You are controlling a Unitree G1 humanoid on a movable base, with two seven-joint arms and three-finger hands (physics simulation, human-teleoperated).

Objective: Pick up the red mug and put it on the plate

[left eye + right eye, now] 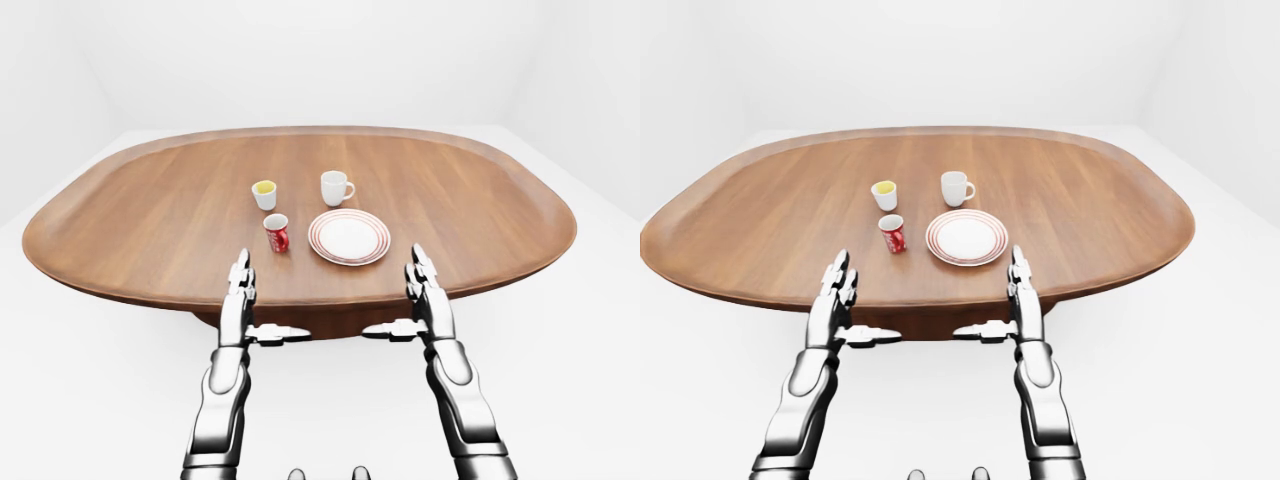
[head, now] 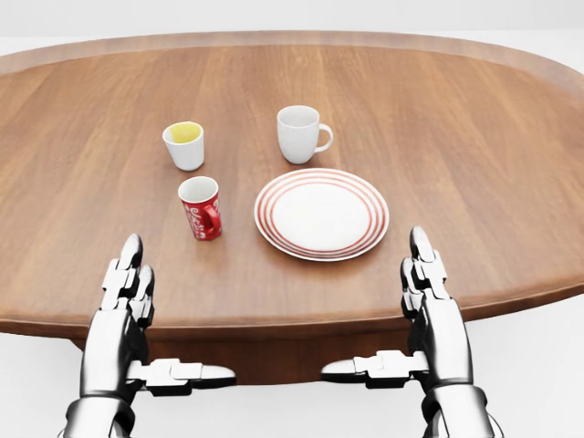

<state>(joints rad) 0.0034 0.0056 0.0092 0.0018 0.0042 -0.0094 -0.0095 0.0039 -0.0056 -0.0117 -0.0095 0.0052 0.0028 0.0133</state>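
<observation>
Left robot hand (image 2: 128, 292) open | red mug (image 2: 200, 207) above-right, apart

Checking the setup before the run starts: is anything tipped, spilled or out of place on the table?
Nothing stands out. The red mug, white mug and yellow-lined cup all stand upright, the plate lies flat and bare, and no spill shows on the table. Both robot hands are open, holding nothing.
</observation>
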